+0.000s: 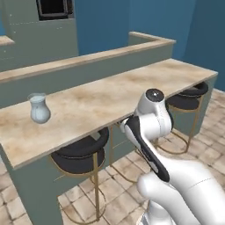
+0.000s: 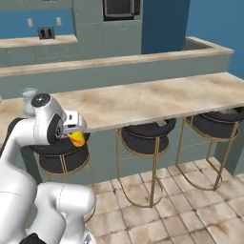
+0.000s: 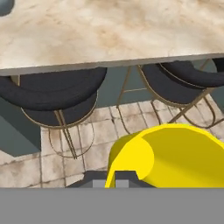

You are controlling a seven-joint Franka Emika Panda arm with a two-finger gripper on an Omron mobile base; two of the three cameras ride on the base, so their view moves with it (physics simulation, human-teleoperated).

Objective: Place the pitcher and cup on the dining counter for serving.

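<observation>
In the left base view, the pitcher (image 1: pixel 39 108) stands on the dining counter (image 1: pixel 110 99). In the right base view, the gripper (image 2: pixel 77 139) is closed around the cup (image 2: pixel 76 138), below the counter's edge. In the hand view, the yellow cup (image 3: pixel 175 155) is in front of the stools (image 3: pixel 57 94).

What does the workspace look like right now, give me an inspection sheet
Surface: dining counter, beige marble look, long.
Job's things: pitcher upright on the counter near its left end; cup, yellow, held off the counter, out in front of its edge.
Clutter: nothing seen.
Grippers: tool shut on the cup.
Cables: nothing seen.
Surroundings: black round stools under the counter, raised ledge behind it, tiled floor, blue walls.
</observation>
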